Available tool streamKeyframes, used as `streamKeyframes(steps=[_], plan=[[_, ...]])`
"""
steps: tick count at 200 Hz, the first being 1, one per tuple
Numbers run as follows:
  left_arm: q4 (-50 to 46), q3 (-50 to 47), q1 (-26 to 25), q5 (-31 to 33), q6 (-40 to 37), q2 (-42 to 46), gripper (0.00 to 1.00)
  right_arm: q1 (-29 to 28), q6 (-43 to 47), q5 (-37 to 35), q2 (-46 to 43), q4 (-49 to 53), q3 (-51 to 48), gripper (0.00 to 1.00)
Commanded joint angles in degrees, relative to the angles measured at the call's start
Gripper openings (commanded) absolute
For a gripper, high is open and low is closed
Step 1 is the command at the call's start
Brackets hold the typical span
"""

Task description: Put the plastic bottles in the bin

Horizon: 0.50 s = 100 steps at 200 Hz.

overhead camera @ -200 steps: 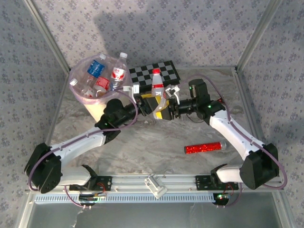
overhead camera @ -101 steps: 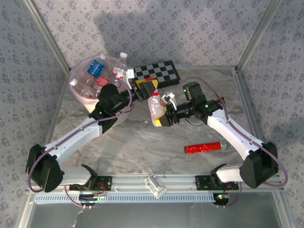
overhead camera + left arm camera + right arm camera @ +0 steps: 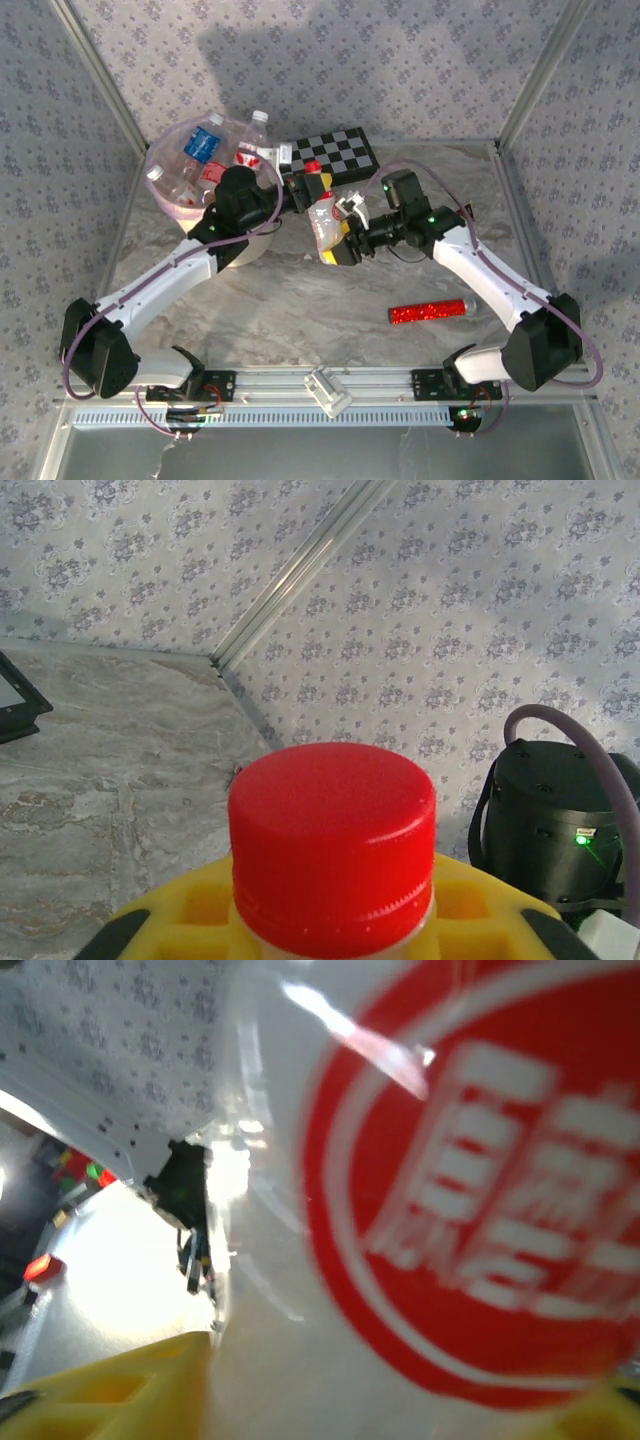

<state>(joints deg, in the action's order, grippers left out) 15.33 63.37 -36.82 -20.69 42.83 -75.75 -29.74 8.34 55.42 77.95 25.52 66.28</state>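
A clear plastic bottle (image 3: 325,218) with a red label and red cap (image 3: 312,167) hangs tilted above the table, just right of the bin (image 3: 200,232). My left gripper (image 3: 303,188) is shut on its neck; the left wrist view has the red cap (image 3: 332,840) standing up between the yellow pads (image 3: 190,910). My right gripper (image 3: 338,240) is opening around the bottle's body, whose red label (image 3: 470,1210) sits close in front of the right wrist camera, beside a yellow pad (image 3: 110,1390). Several bottles (image 3: 203,143) lie in the pink-lined bin.
A black-and-white checkerboard (image 3: 345,150) lies behind the held bottle. A red glittery tube (image 3: 428,312) rests on the marbled table at the right. Metal frame posts (image 3: 530,80) and patterned walls close in the back and sides.
The bottle was upright in front of the checkerboard; it has stayed nearly in place, and it now tilts with its cap toward the bin. The left arm has swung back over the bin's edge.
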Motion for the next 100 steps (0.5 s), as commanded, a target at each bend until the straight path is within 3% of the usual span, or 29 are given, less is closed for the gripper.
streamKeyframes(steps=[1,10,39,61,100], plan=[[-5.2,6.8,2.4,-0.9,-3.5,2.3,0.14,-0.2,-1.2,-0.8,0.9,0.1,3.8,0.86],[-8.5,9.9,3.4,-1.0,-5.3,2.5,0.11,-0.1,-1.4,-1.6,1.4,0.2,4.2,1.0],[-16.8,20.3,7.8,1.0,-12.6,4.6,0.1,1.4,-3.4,-3.7,1.3,-0.6,3.7,1.0],[-20.4,24.4,10.8,9.8,-21.1,8.3,0.05,2.5,-6.8,-4.5,0.4,-4.7,0.4,1.0],[-20.5,24.1,15.0,25.5,-35.5,16.4,0.0,4.1,-7.2,-5.7,-0.2,-3.3,-1.6,1.0]])
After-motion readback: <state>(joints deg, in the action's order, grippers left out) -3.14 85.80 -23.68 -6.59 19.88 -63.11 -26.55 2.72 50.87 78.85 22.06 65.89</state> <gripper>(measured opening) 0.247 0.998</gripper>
